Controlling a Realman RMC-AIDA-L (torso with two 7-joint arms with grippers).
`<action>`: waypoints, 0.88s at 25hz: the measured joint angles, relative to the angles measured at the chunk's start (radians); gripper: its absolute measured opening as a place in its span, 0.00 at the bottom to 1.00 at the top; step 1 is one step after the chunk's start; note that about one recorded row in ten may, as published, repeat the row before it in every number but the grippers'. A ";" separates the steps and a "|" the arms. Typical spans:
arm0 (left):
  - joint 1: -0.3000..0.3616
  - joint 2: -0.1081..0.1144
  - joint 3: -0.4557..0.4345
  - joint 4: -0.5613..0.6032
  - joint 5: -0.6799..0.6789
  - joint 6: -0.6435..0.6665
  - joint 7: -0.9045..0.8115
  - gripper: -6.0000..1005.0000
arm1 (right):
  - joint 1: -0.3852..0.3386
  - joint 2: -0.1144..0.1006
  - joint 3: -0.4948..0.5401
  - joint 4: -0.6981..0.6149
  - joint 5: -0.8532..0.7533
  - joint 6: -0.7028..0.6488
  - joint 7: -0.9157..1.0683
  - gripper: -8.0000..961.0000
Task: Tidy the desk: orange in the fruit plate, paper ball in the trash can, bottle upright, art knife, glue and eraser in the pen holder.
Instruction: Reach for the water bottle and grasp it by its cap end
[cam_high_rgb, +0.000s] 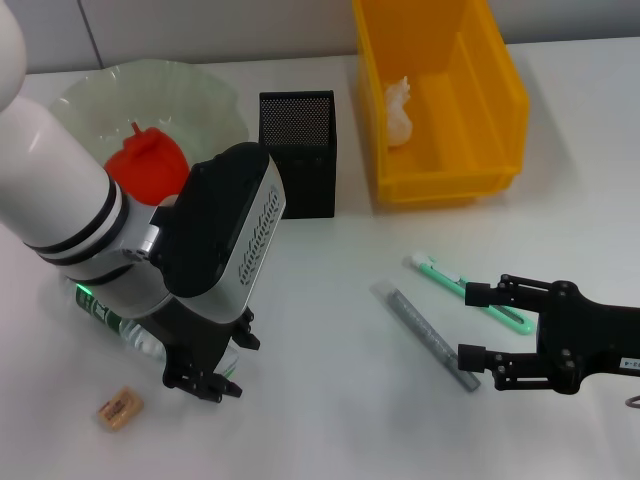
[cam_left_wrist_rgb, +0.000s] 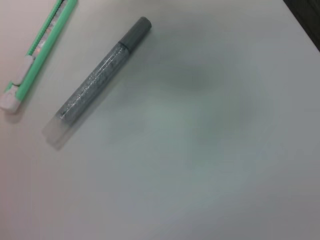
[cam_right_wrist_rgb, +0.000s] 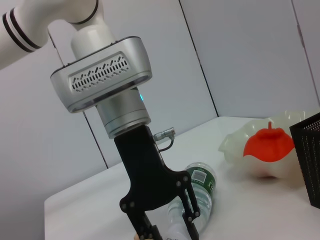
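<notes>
Left hand (cam_high_rgb: 207, 385) down at near-left w/ fingers straddling the lying bottle (cam_right_wrist_rgb: 197, 192), grip not closed as far as I can tell, eraser (cam_high_rgb: 120, 408) just left of it on counter (cam_high_rgb: 330, 400), orange (cam_high_rgb: 148, 165) in fruit plate (cam_high_rgb: 205, 85), paper ball (cam_high_rgb: 400, 110) in trash can (cam_high_rgb: 500, 90), right hand (cam_high_rgb: 478, 325) wide open by glue (cam_high_rgb: 425, 335).

Landmark: pen holder (cam_high_rgb: 298, 153), standing behind centre of desk (cam_high_rgb: 330, 400).
Left of it: fruit plate (cam_high_rgb: 90, 100), orange (cam_high_rgb: 147, 165) inside.
Right of it: trash can (cam_high_rgb: 440, 100), paper ball (cam_high_rgb: 399, 110) inside.
Front-left: bottle (cam_high_rgb: 115, 325) lying on its side; eraser (cam_high_rgb: 120, 408) nearer still.
Front-right: glue (cam_high_rgb: 425, 335), art knife (cam_high_rgb: 465, 290) just right of that.
</notes>
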 joint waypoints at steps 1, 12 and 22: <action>-0.005 0.000 0.000 -0.002 0.006 -0.004 0.000 0.67 | 0.000 0.000 0.000 0.000 0.000 0.000 0.000 0.88; -0.015 0.000 0.016 -0.020 0.027 -0.015 -0.001 0.46 | -0.001 0.000 0.000 0.000 0.000 0.000 -0.002 0.88; -0.023 0.000 0.066 -0.018 0.094 -0.019 -0.067 0.46 | -0.004 0.001 0.000 0.001 0.000 -0.001 -0.002 0.88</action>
